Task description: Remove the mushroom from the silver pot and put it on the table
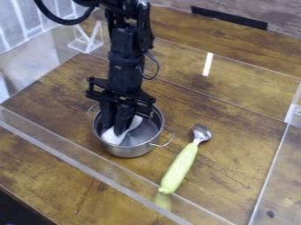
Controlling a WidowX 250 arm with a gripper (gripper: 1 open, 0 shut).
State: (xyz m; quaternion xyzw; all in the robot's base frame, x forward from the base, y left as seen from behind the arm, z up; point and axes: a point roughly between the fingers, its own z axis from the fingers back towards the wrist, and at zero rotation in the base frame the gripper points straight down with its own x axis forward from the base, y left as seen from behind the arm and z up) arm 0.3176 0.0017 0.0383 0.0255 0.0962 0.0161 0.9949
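Sitting inside the silver pot (129, 141), the mushroom (115, 136) shows only a pale patch between the black fingers (122, 123). The fingers reach down into the pot and stand narrowed around it; whether they grip it I cannot tell. A yellow-green spoon (182, 163) lies just right on the wooden bench (235, 97).

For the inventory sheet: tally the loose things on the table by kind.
Pot: 1
Mushroom, inside the pot: 1
Spoon: 1
Total: 3
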